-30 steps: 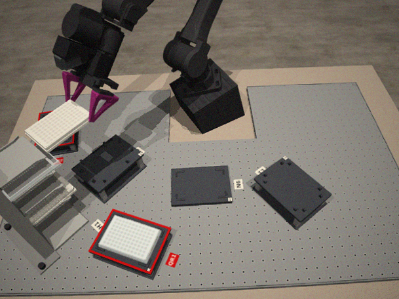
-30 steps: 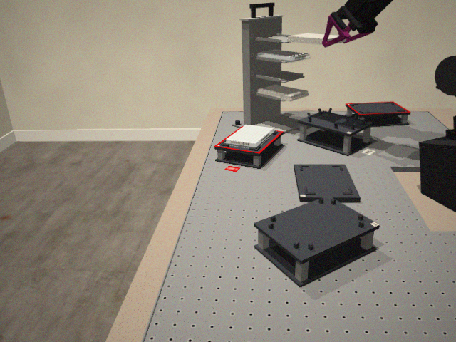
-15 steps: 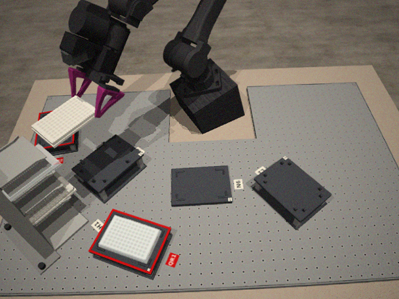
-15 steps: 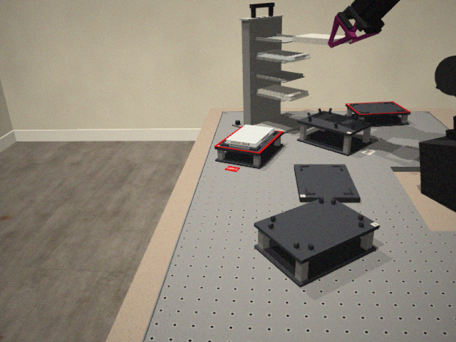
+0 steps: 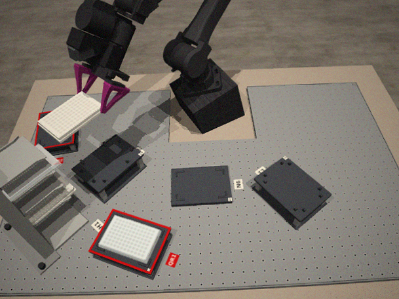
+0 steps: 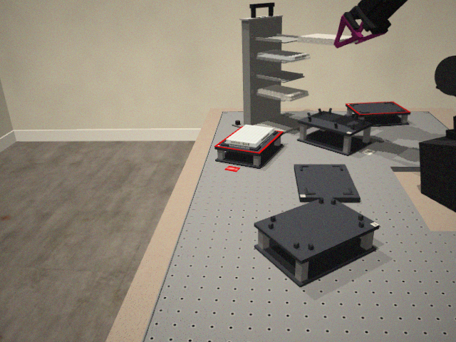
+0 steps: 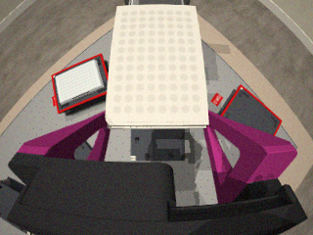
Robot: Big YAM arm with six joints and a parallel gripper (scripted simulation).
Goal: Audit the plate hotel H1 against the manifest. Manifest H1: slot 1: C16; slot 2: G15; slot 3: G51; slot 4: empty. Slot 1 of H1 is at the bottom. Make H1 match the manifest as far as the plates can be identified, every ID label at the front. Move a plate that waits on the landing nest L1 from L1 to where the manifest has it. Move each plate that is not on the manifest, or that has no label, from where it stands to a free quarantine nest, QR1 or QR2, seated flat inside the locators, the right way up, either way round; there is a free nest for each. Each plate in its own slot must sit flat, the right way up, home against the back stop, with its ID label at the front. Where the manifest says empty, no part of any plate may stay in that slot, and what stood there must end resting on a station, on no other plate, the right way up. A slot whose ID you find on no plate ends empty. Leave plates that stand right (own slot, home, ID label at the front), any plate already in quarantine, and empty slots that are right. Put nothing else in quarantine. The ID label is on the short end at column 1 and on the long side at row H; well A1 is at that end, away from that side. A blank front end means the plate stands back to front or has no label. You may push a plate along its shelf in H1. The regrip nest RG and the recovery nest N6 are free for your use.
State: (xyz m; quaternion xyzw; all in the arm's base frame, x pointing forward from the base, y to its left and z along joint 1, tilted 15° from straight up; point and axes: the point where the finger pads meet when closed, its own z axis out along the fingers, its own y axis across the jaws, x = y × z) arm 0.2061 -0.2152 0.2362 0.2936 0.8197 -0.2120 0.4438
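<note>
The gripper (image 5: 102,92), in the upper left of the top view, holds a white well plate (image 5: 70,114) by its short end. The magenta fingers stand wide apart, one on each long side of the plate, near that end. The plate is in the air, flat and with the wells up. In the wrist view its long axis runs straight up the frame, from the gripper toward the hotel H1 (image 6: 250,66), and its far short end almost touches the top shelf (image 6: 276,38). In the exterior view, upper right of the frame, the plate (image 6: 318,38) hangs level with that top shelf and just outside its front edge. I cannot read any label on it.

In the top view the plate covers a part of the red-framed nest (image 5: 45,141) below it; in the exterior view this nest (image 6: 377,107) is far under the plate and carries nothing. The other red-framed nest, QR1 (image 5: 95,247), in the lower left of the top view, has a white plate (image 5: 129,236) seated inside the frame.

In the hotel, the second shelf from the top holds a plate (image 6: 283,55), the third shelf (image 6: 279,76) looks bare, and the bottom shelf holds a plate (image 6: 283,92).

Between the hotel front and the arm's base (image 5: 225,106) stands a dark raised nest (image 5: 108,166), lower than the held plate. The flat N6 nest (image 5: 199,185) lies in the middle of the frame, well apart.
</note>
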